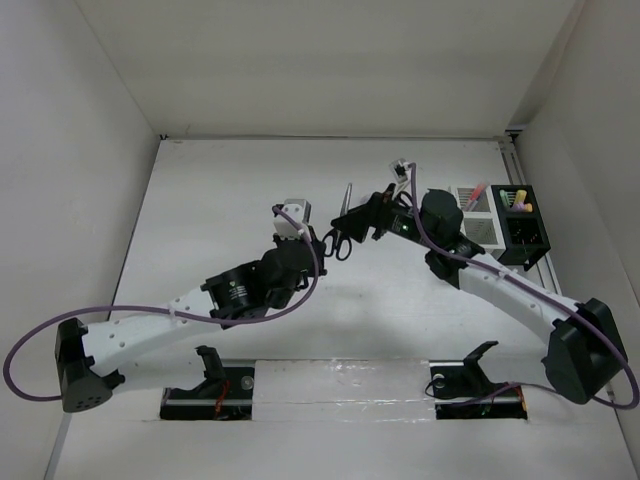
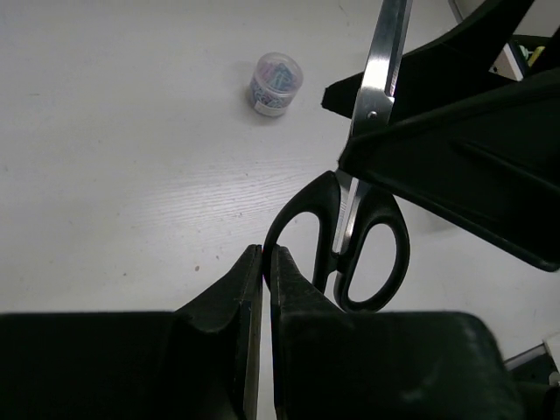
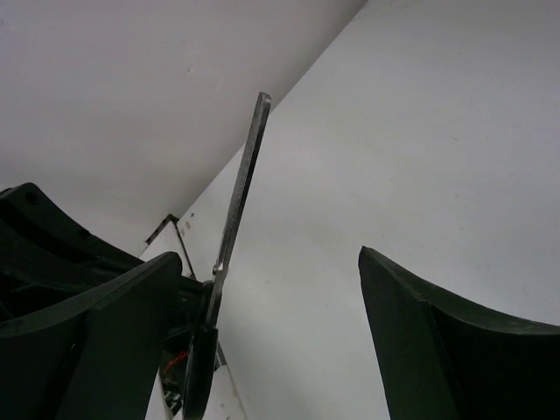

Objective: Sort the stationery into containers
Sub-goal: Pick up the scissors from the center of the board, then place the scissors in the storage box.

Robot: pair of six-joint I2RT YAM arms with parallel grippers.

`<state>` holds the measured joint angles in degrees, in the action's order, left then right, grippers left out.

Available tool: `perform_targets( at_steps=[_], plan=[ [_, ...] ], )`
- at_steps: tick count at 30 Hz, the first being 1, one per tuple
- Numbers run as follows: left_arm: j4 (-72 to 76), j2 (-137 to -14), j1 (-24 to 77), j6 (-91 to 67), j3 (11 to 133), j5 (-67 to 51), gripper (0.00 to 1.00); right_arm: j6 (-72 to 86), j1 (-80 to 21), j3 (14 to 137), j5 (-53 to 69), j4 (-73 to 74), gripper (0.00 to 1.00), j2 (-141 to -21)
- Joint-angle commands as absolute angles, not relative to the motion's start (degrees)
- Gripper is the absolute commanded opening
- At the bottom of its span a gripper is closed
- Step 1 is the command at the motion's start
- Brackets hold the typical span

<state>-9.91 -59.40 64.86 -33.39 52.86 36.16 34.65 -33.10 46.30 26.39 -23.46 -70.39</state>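
Observation:
Black-handled scissors (image 1: 343,238) are held above the table's middle, blades pointing toward the back wall. My left gripper (image 1: 327,241) is shut on one handle loop; in the left wrist view the jaws (image 2: 265,252) pinch the loop of the scissors (image 2: 376,249). My right gripper (image 1: 372,215) is open around the blade; in the right wrist view (image 3: 267,255) the blade (image 3: 241,188) lies next to its left finger, not clamped. The white container (image 1: 478,228) holds an orange-red pen (image 1: 478,190). The black container (image 1: 524,235) holds highlighters (image 1: 518,198). A small clear lidded jar (image 2: 276,83) stands on the table.
The two containers stand side by side at the back right, close to the right wall. White walls close in the table on the left, back and right. The arm bases sit at the near edge.

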Motion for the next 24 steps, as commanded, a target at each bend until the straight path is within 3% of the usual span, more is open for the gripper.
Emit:
perform_targets(
  at_steps=[1,2,6,7,8,9,10,12,18,24],
  plan=[
    [-5.98,-57.66,64.95,-32.17,52.12,34.81,0.00,36.04,-34.45,50.71,26.98,-30.84,0.87,-71.54],
    [-5.98,-57.66,64.95,-32.17,52.12,34.80,0.00,36.64,-34.45,50.71,26.98,-31.89,0.85,-72.24],
    [-5.98,-58.79,64.95,-31.64,51.59,34.28,0.00,37.79,-34.45,50.71,25.22,-35.15,0.57,-72.25],
    [-5.98,-59.32,64.95,-31.64,51.59,34.28,0.00,37.79,-34.45,50.71,25.22,-35.16,0.13,-72.25],
    [-5.98,-59.33,64.95,-31.64,51.59,34.28,0.00,37.79,-34.45,50.71,25.22,-35.16,0.00,-72.25],
    [-5.98,-60.02,64.95,-31.64,51.59,34.28,0.00,37.79,-34.45,50.71,25.22,-35.68,0.00,-72.25],
    [-6.59,-60.55,64.95,-31.12,52.29,33.58,0.28,37.27,-34.45,50.71,25.92,-35.68,0.00,-72.25],
    [-9.04,-62.57,64.95,-31.63,54.22,34.79,0.99,35.26,-34.45,50.71,25.93,-36.21,0.00,-71.72],
    [-23.95,-65.74,64.95,-38.57,63.08,39.98,1.00,23.66,-24.54,50.97,21.81,-29.73,0.00,-68.21],
    [-35.67,-63.73,64.95,-44.73,66.88,42.45,1.00,9.51,-11.98,52.47,5.51,-14.43,0.00,-62.68]
  ],
)
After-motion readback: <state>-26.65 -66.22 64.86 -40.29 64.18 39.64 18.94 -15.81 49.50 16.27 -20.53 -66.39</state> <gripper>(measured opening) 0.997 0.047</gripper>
